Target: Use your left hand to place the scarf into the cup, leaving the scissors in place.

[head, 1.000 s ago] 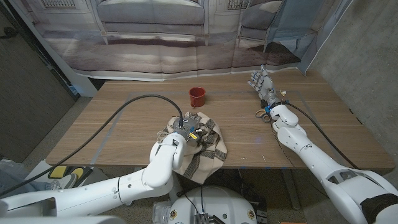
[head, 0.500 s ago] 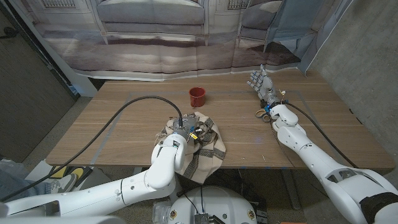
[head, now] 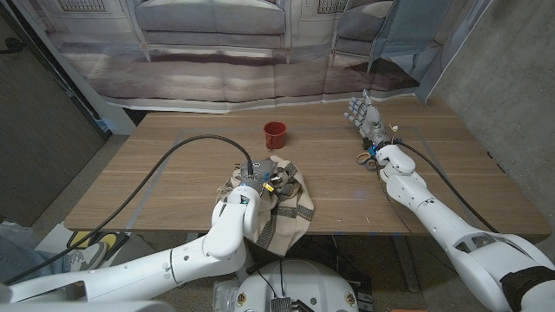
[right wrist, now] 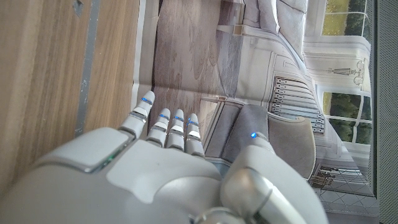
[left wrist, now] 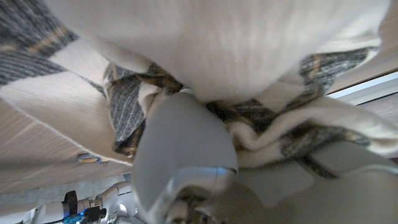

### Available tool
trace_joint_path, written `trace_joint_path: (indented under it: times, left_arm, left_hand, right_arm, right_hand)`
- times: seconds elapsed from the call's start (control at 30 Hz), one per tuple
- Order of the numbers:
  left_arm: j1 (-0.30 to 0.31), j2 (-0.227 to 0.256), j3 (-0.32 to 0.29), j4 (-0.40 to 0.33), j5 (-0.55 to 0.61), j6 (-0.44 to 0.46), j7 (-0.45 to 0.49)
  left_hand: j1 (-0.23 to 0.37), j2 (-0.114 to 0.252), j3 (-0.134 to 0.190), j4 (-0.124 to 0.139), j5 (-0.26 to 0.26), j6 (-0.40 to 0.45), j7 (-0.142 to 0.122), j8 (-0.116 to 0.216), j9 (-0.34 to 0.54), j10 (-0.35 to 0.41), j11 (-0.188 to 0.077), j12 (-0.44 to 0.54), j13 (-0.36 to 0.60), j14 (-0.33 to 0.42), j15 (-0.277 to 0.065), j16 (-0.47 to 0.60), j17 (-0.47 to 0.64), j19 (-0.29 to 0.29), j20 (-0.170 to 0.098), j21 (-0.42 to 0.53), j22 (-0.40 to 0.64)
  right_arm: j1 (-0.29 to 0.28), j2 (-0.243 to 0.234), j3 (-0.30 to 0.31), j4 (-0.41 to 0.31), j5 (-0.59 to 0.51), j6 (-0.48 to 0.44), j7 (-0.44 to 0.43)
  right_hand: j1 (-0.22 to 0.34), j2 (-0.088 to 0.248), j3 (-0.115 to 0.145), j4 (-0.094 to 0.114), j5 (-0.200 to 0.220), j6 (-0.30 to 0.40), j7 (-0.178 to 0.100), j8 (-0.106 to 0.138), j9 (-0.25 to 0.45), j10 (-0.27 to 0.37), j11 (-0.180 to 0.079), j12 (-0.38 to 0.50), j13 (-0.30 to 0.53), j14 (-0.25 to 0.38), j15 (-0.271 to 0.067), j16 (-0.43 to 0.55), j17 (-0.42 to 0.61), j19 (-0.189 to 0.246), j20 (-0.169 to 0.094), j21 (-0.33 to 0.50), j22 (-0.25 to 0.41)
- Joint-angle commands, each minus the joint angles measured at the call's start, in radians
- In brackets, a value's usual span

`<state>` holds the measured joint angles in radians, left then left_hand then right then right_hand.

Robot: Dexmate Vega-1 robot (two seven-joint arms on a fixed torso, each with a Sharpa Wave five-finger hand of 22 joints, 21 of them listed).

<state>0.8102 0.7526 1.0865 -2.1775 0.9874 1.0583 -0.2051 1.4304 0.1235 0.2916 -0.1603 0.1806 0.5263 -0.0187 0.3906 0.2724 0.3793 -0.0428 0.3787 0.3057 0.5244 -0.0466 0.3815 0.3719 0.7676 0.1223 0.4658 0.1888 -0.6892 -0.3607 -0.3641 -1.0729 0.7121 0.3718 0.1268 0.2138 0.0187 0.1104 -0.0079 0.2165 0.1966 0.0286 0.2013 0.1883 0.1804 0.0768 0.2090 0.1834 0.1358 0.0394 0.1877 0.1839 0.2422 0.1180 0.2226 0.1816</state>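
The scarf [head: 279, 201] sits bunched near the desk's [head: 156, 173] front edge, reaching almost to the red cup [head: 276, 133], and the left robot hand [head: 263, 180] is right on top of it, buried in the folds. In the left wrist view the cloth [left wrist: 217, 56] wraps round the fingers [left wrist: 180, 143], gathered to a knot where they meet it: a grip on the fabric, by the look of it. The cup stands almost straight ahead of that hand, farther across the desk and just a touch toward the robot's right. So the carry should run forward along that line. The scarf's heap stretches roughly from the hand back toward the desk's front edge, where a corner droops over.

The material is soft woven wool, cream with grey and tan plaid bands, thick and floppy, bulky beside a small round cup with a narrow mouth. Stuffing it in will likely take some pushing.

Off to the cup's right the scissors [head: 366, 159] lie beside the right arm, light-handled. The right robot hand [head: 362, 113] stands beyond them, fingers spread and holding nothing, much farther from the scarf than the left.
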Motion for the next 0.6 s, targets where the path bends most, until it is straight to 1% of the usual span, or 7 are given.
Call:
trace_joint_path:
  times: [0.03, 0.13, 0.17, 0.23, 0.33, 0.43, 0.6]
  left_arm:
    - [0.033, 0.020, -0.049, -0.011, -0.121, -0.060, 0.144]
    - [0.042, 0.027, -0.059, -0.015, -0.144, -0.076, 0.180]
    - [0.041, 0.028, -0.061, -0.019, -0.152, -0.073, 0.176]
    - [0.059, 0.030, -0.078, -0.018, -0.175, -0.093, 0.224]
    - [0.058, 0.038, -0.082, -0.028, -0.189, -0.096, 0.232]
    - [0.049, 0.043, -0.083, -0.035, -0.201, -0.088, 0.221]
    - [0.041, 0.045, -0.081, -0.039, -0.210, -0.078, 0.223]
  left_hand:
    - [0.038, 0.000, 0.014, 0.002, -0.003, 0.107, 0.029, 0.052, 0.026, 0.080, -0.018, 0.039, 0.030, 0.086, -0.020, 0.031, 0.030, 0.086, -0.116, 0.030, 0.008]
    - [0.053, -0.001, 0.017, 0.005, -0.004, 0.175, 0.047, 0.090, 0.045, 0.153, -0.030, 0.068, 0.054, 0.134, -0.045, 0.044, 0.050, 0.107, -0.147, 0.061, 0.010]
    - [0.058, -0.003, 0.017, 0.006, -0.005, 0.200, 0.051, 0.106, 0.054, 0.173, -0.012, 0.075, 0.066, 0.167, -0.061, 0.055, 0.061, 0.117, -0.160, 0.077, 0.011]
    - [0.062, 0.000, 0.018, 0.010, -0.005, 0.237, 0.053, 0.128, 0.065, 0.203, -0.015, 0.084, 0.079, 0.195, -0.071, 0.065, 0.074, 0.131, -0.177, 0.096, 0.011]
    - [0.076, -0.002, 0.017, 0.008, -0.005, 0.283, 0.061, 0.153, 0.075, 0.260, -0.014, 0.099, 0.102, 0.261, -0.103, 0.098, 0.106, 0.153, -0.210, 0.134, 0.011]
    - [0.084, -0.004, 0.017, 0.007, -0.004, 0.292, 0.067, 0.159, 0.078, 0.274, -0.014, 0.100, 0.113, 0.287, -0.112, 0.110, 0.120, 0.168, -0.226, 0.153, 0.011]
    - [0.079, 0.001, 0.018, 0.014, -0.004, 0.281, 0.065, 0.155, 0.080, 0.264, -0.017, 0.094, 0.121, 0.290, -0.111, 0.108, 0.126, 0.171, -0.230, 0.165, 0.010]
  right_arm:
    - [-0.003, -0.001, 0.001, -0.010, -0.001, 0.002, -0.003]
    - [-0.006, -0.002, 0.000, -0.016, -0.001, -0.001, -0.005]
    - [-0.007, -0.003, 0.000, -0.017, -0.001, -0.001, -0.005]
    - [-0.008, -0.003, 0.000, -0.019, -0.001, -0.003, -0.006]
    - [-0.009, -0.003, 0.000, -0.021, -0.002, -0.002, -0.008]
    - [-0.011, -0.005, -0.001, -0.026, -0.004, -0.003, -0.012]
    - [-0.013, -0.004, -0.001, -0.029, -0.006, 0.000, -0.015]
  right_hand:
    - [0.007, 0.004, -0.001, -0.005, -0.001, 0.009, -0.002, -0.004, 0.002, 0.007, -0.002, 0.005, 0.004, 0.008, 0.000, 0.004, 0.002, 0.007, 0.004, -0.005, 0.000]
    - [0.007, 0.004, -0.002, -0.006, -0.001, 0.009, -0.003, -0.004, 0.002, 0.007, -0.004, 0.005, 0.004, 0.009, 0.000, 0.004, 0.002, 0.007, 0.006, -0.006, 0.000]
    - [0.007, 0.004, -0.002, -0.006, -0.001, 0.010, -0.002, -0.004, 0.002, 0.007, -0.003, 0.005, 0.004, 0.009, 0.000, 0.004, 0.002, 0.007, 0.005, -0.006, 0.000]
    - [0.007, 0.004, -0.002, -0.006, -0.001, 0.009, -0.003, -0.004, 0.002, 0.008, -0.003, 0.005, 0.004, 0.009, 0.000, 0.004, 0.002, 0.007, 0.006, -0.006, 0.000]
    - [0.007, 0.004, -0.002, -0.006, -0.001, 0.009, -0.003, -0.004, 0.002, 0.008, -0.003, 0.005, 0.004, 0.009, 0.000, 0.004, 0.002, 0.007, 0.006, -0.007, 0.000]
    - [0.006, 0.004, -0.002, -0.006, -0.001, 0.009, -0.003, -0.004, 0.002, 0.008, -0.004, 0.005, 0.004, 0.009, 0.000, 0.004, 0.002, 0.007, 0.007, -0.008, 0.000]
    - [0.006, 0.004, -0.003, -0.006, -0.001, 0.009, -0.003, -0.004, 0.002, 0.009, -0.005, 0.006, 0.004, 0.009, 0.000, 0.004, 0.002, 0.008, 0.008, -0.008, 0.000]
